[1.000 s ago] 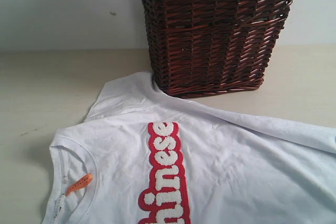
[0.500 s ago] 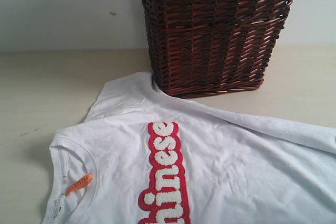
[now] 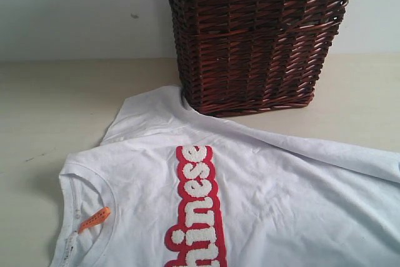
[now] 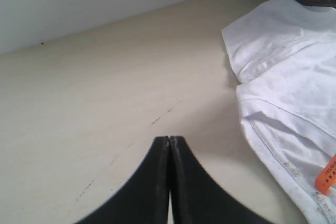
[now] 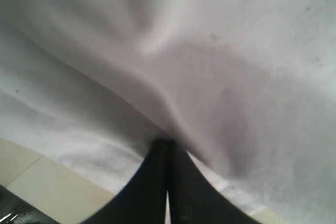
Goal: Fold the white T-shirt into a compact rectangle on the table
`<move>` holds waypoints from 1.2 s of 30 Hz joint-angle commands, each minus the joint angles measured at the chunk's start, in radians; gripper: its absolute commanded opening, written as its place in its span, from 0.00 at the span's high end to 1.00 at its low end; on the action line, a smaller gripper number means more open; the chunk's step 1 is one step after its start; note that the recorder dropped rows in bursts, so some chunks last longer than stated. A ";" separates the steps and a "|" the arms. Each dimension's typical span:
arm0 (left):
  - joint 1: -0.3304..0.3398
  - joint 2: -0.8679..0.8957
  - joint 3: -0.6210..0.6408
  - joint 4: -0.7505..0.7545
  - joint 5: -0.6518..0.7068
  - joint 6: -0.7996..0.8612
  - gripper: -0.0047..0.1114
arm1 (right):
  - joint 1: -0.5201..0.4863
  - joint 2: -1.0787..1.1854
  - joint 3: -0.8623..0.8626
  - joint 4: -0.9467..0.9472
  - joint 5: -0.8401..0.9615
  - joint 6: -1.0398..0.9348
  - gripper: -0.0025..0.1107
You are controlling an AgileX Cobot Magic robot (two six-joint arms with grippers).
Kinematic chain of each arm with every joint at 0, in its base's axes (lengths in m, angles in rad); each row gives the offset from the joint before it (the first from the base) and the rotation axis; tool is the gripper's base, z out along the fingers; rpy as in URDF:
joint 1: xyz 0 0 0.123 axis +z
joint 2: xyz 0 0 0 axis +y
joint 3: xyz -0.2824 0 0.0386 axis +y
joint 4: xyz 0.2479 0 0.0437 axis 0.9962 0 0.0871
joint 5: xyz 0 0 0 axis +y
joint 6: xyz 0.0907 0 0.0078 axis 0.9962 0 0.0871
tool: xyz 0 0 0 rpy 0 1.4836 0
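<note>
left wrist view shows the left claw [image 4: 169, 139] closed over bare table [image 4: 79, 103], right claw [image 5: 167, 141] closed over the shirt [image 3: 281, 186]: light, limp cloth, best pinched at the far sleeve [image 3: 145, 112] edge.

**White T-shirt lying unfolded on the table**

The white T-shirt [image 3: 269, 198] is lying spread out and face up on the pale beige table [image 3: 56, 104]. Its red strip [image 3: 195, 211] of fuzzy white lettering is showing, and the orange neck tag [image 3: 94, 219] is sitting inside the collar [image 3: 107, 187]. One short sleeve [image 3: 147, 114] is lying flat. The collar and sleeve are resting near the left gripper [image 4: 169, 139] but clear of its tips, which are hanging over bare tabletop. Rumpled white cloth is bunching right against the tips of the right gripper [image 5: 167, 141].
</note>
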 commanded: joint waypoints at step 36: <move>0.001 -0.006 0.004 0.001 -0.004 0.000 0.96 | -0.052 -0.069 0.014 -0.035 -0.019 0.049 0.98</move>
